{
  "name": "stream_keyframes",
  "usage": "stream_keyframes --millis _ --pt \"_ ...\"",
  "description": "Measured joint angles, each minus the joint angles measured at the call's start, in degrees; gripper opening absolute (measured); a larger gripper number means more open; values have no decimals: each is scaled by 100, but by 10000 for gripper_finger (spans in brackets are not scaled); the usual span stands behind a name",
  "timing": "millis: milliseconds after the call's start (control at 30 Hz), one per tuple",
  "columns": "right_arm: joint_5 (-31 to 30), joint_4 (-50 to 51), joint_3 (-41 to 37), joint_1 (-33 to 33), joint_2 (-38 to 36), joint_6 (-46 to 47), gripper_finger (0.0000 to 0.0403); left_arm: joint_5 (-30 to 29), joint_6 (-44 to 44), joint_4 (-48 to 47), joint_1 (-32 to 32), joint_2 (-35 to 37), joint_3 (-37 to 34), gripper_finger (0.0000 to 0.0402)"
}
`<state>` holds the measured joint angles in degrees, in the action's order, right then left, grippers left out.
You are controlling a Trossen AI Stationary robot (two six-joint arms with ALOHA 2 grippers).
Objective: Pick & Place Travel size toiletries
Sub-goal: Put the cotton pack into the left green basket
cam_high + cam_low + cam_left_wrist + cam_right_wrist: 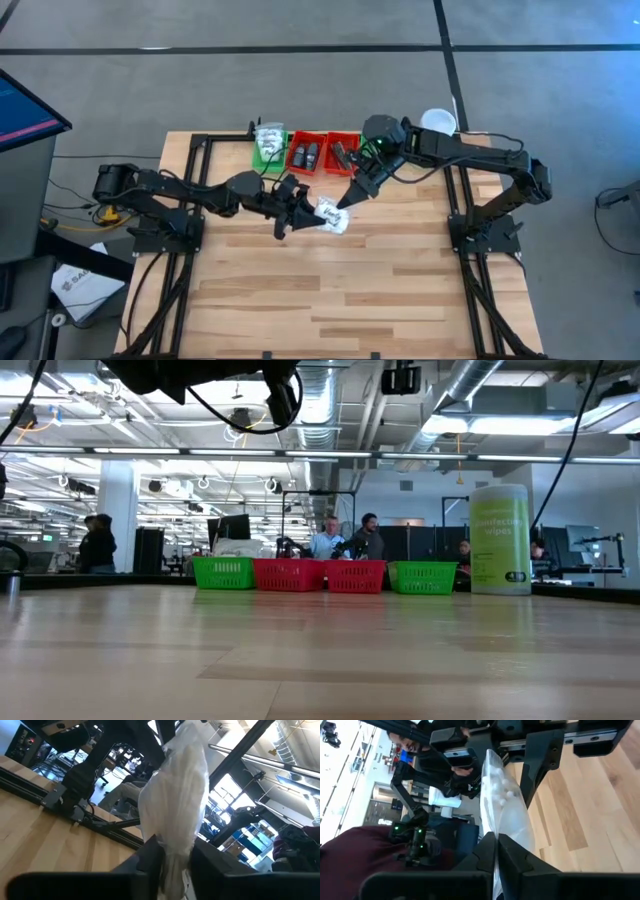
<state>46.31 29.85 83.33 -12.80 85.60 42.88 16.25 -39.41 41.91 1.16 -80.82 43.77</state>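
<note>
A pale wood tabletop [330, 290] sits on a grey floor, with a large hall of desks and ducting behind it. Along its far edge stands a row of small trays [308, 152], green and red, and the low view shows the same row [322, 575] with a tall pale green canister [499, 538] to one side and people beyond.

Just in front of the trays, over the tabletop, both arms meet at one white soft packet [331, 215]. The left pincer [303, 212] is on the side of the packet away from the canister, its fingers [150, 854] slightly apart at the packet's lower edge, so that the packet [176, 800] stands up between them. The right pincer [347, 200] comes down from the tray side and pinches the packet's other edge; its fingers [512, 852] are pressed onto the clear film, with small white lumps showing inside the packet [506, 810]. The packet is held between the two pincers, well clear of the wood.

Other packets lie in the green tray [270, 140] at the end of the row.
</note>
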Motion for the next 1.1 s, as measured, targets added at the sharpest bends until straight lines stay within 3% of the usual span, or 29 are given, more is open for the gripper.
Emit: stream_keyframes --millis 300,533,867,1100 --pt "-290 119 341 -203 -2 -514 1 -332 -160 -105 278 292 -9 171" --pt "-298 128 661 -734 0 -801 1 -489 -143 -161 522 627 -9 213" --pt "-216 -161 839 -1747 27 -1635 0 -921 -113 -1257 1026 810 -9 209" --pt "841 -361 1198 -2236 950 -1689 0 -1342 -369 -2077 1263 810 -9 193"
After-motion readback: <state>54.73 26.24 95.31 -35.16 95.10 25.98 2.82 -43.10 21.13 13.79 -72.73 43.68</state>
